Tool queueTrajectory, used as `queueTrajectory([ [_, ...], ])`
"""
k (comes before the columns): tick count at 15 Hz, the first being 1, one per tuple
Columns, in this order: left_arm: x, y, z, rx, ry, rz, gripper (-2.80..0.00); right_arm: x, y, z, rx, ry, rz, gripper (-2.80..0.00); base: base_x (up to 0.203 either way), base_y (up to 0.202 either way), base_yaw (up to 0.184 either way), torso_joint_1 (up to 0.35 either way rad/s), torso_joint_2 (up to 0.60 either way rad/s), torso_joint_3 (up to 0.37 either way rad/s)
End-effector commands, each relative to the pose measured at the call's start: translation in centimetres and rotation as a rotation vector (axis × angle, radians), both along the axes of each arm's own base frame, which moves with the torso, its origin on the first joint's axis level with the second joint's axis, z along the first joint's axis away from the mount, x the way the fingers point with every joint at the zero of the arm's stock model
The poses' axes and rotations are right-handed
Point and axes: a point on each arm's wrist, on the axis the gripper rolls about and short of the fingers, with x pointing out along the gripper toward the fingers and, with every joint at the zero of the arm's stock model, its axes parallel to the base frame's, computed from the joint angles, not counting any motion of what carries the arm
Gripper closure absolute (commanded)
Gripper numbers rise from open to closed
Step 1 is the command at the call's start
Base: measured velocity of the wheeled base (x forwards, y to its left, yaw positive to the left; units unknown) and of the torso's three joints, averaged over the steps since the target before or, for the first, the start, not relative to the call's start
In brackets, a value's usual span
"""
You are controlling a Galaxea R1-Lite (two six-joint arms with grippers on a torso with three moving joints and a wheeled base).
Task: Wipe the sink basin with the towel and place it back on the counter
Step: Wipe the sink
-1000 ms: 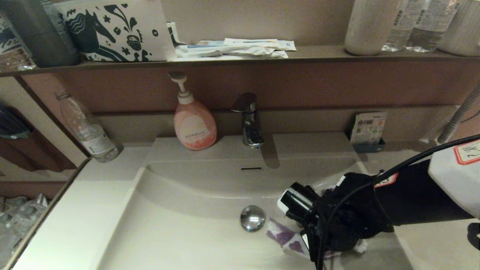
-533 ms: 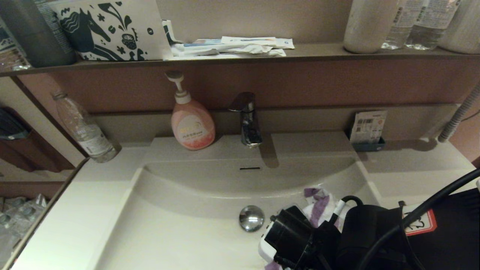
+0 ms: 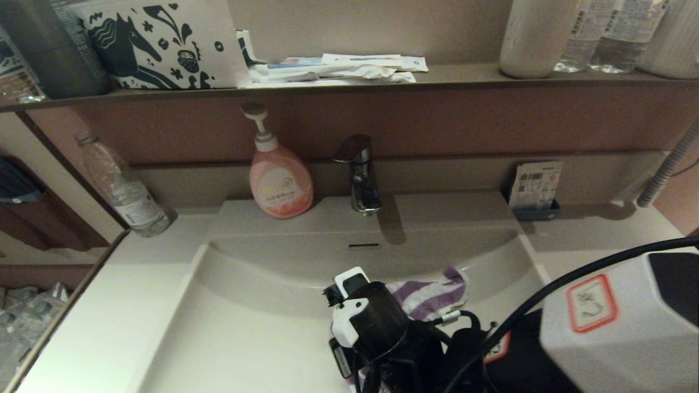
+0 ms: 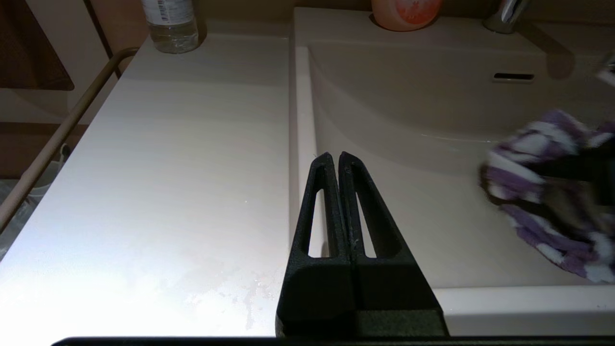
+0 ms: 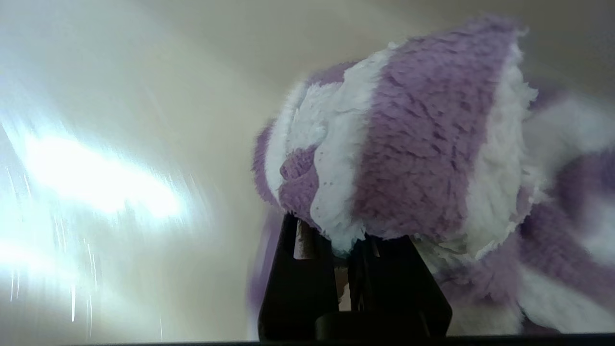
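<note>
The cream-white sink basin [image 3: 262, 305] fills the middle of the head view, its overflow slot [image 3: 364, 245] on the curved rear wall. My right arm's wrist [image 3: 382, 327] reaches into the basin's middle and hides the drain plug. The purple-and-white striped towel [image 3: 431, 295] bunches just behind it on the basin floor. In the right wrist view my right gripper [image 5: 343, 235] is shut on the towel [image 5: 418, 144] against the glossy basin. My left gripper [image 4: 335, 156] hangs shut and empty over the counter [image 4: 192, 168] at the basin's left rim, with the towel [image 4: 543, 192] off to its right.
A pink soap pump bottle [image 3: 280, 183] and a chrome tap [image 3: 360, 174] stand behind the basin. A clear water bottle [image 3: 123, 185] is at the counter's back left, a card holder [image 3: 535, 191] at the back right. The brown shelf [image 3: 464, 79] above carries paper packets and bottles.
My right arm has swept leftward across the basin with the towel, from the right side to the middle, and now covers the drain plug.
</note>
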Motion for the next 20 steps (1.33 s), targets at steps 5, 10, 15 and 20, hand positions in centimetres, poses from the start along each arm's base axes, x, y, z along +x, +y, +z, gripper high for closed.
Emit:
queueTrajectory([
  [5,0.0,0.0,0.0,-0.001,0.000,0.000,0.00,4.7,4.1,-1.1,0.155,-0.561,0.059,0.00,0.000,0.000,0.000,0.000,0.00,0.000],
  [10,0.0,0.0,0.0,-0.001,0.000,0.000,0.00,6.1,2.3,0.3,0.119,-0.608,0.008,0.00,0.000,0.000,0.000,0.000,0.00,0.000],
  [15,0.0,0.0,0.0,-0.001,0.000,0.000,0.00,7.4,-0.7,-0.2,0.028,-0.600,-0.034,0.00,0.000,0.000,0.000,0.000,0.00,0.000],
  [20,0.0,0.0,0.0,-0.001,0.000,0.001,0.00,8.0,-4.4,0.6,0.006,-0.597,-0.106,0.00,0.000,0.000,0.000,0.000,0.00,0.000],
])
